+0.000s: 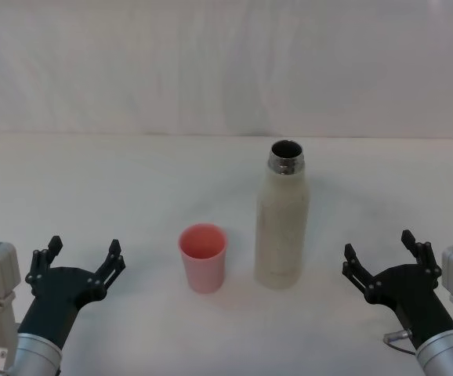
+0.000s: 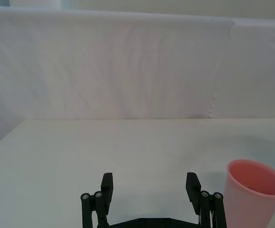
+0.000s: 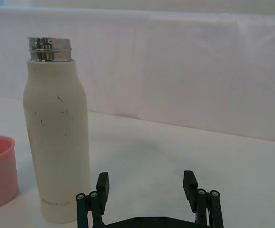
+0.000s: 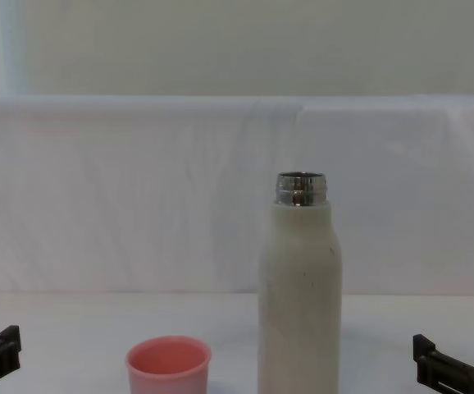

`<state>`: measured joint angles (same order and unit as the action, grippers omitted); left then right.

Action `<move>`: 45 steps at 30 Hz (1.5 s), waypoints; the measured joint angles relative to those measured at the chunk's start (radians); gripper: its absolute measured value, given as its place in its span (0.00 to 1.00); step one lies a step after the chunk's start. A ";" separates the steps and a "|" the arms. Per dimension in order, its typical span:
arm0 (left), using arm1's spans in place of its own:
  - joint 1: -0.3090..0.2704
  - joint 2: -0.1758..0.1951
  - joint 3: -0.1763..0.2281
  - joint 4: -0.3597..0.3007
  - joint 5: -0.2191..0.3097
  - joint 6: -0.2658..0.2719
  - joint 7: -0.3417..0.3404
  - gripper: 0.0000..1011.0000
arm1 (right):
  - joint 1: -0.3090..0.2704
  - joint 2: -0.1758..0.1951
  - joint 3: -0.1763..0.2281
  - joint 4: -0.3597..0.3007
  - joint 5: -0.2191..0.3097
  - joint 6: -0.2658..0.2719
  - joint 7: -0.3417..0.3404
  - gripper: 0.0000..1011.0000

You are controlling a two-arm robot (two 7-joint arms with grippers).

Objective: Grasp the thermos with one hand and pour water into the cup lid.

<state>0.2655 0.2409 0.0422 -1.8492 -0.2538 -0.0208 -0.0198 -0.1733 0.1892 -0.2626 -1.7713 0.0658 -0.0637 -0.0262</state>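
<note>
Pink cup lid (image 1: 203,257) stands beside uncapped thermos (image 1: 282,223).

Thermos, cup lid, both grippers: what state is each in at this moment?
thermos: upright on the table, uncapped, neck open, not held.
cup lid: upright, mouth up, to the thermos's left, apart from it; contents cannot be told.
left gripper: open, holding nothing, left of the cup lid.
right gripper: open, holding nothing, right of the thermos.
</note>
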 joint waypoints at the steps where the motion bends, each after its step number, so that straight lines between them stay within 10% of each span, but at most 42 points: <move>1: 0.000 0.000 0.000 0.000 0.000 0.000 0.000 0.99 | 0.000 0.000 0.000 0.000 0.000 0.000 0.000 0.99; 45: 0.000 0.000 0.000 0.000 0.000 0.000 0.000 0.99 | -0.069 0.014 0.040 -0.065 -0.015 -0.009 0.059 0.99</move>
<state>0.2655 0.2410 0.0421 -1.8492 -0.2538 -0.0208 -0.0199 -0.2423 0.2036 -0.2224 -1.8366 0.0506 -0.0725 0.0329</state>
